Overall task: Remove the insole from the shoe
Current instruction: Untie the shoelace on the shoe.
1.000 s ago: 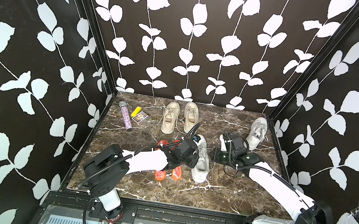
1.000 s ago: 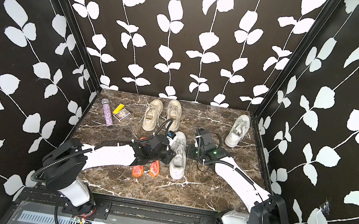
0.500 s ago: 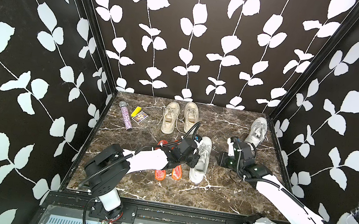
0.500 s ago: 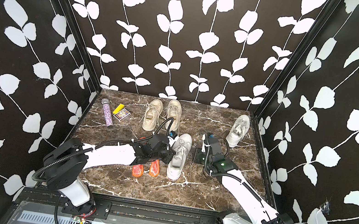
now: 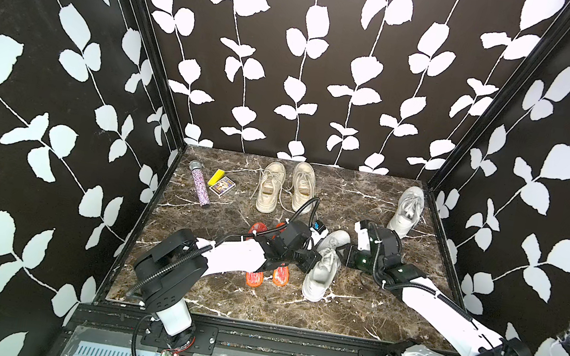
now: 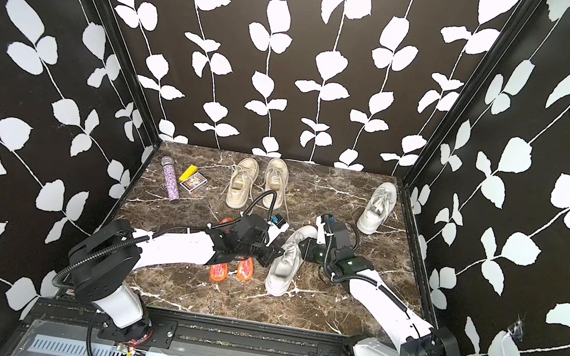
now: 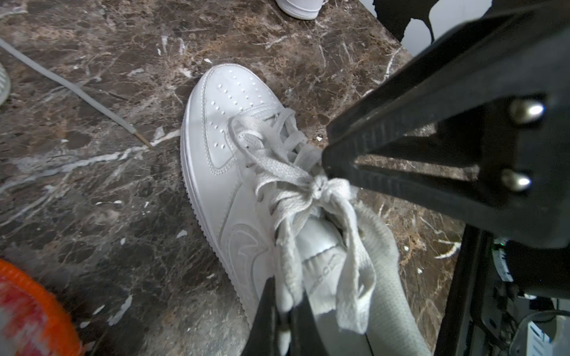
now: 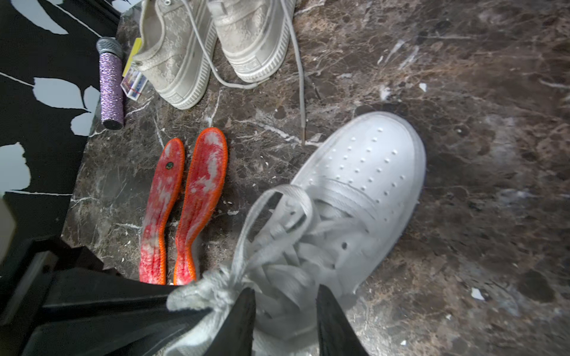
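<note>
the white sneaker (image 5: 324, 265) lies near the middle of the marble table (image 5: 350, 319), a little toward the near edge. its heel faces that edge and its toe is now swung toward the far right corner; a second ago it lay straighter, toe to the far edge. the left gripper (image 7: 287, 317) has closed in that time: its jaws are pressed together on a loop of the sneaker's tied laces (image 7: 287, 182), holding the shoe from the left-edge side. the right gripper (image 8: 285, 320) stood apart from the shoe a moment ago and has come in against its right side. its jaws stand apart over the tongue and lace knot, clamped on nothing. the insole shows in no view; i judge it is still inside the shoe, under the tongue. two orange insoles (image 8: 185, 200) lie flat between the sneaker and the left edge, apart from this shoe. the shoe looks anchored and the free gripper is placed to reach into the opening. the pull has not yet begun, and the tied laces will probably crowd the way in.
</note>
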Motion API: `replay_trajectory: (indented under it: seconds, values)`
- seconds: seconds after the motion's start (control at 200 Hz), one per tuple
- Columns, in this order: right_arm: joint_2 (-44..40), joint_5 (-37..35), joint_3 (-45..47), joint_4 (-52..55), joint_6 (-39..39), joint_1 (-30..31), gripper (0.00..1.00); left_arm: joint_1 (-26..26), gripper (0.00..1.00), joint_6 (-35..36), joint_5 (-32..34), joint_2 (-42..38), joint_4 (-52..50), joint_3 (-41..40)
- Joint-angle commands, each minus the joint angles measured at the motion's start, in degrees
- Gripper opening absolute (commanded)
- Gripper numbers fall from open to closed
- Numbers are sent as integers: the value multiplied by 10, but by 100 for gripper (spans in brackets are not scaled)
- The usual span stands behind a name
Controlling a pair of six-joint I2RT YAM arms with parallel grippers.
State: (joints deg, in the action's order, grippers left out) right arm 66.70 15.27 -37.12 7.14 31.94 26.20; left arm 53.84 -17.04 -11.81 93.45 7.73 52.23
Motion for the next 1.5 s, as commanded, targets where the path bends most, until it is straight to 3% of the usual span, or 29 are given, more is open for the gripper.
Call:
replay_trajectory:
  seconds: [0.0,0.21,0.38,0.755,1.15,1.355,1.496]
  values:
    - [-1,17,5,-28,0,2,32,0,0,8,-19,-13,54,5]
    - [-24,7,-3,1,-5,12,28,0,0,9,-4,-13,46,7]
    - [-46,-88,-26,73,-52,67,28,0,0,10,14,-15,40,5]
    - [-46,-105,-29,78,-56,69,29,0,0,13,10,-24,35,0]
    - [-2,-76,-47,62,-63,77,34,0,0,15,10,-24,27,3]
    - [9,-82,-54,73,-65,80,19,0,0,17,12,-25,24,3]
    - [-4,-101,-52,80,-64,81,0,1,0,14,25,-26,24,0]
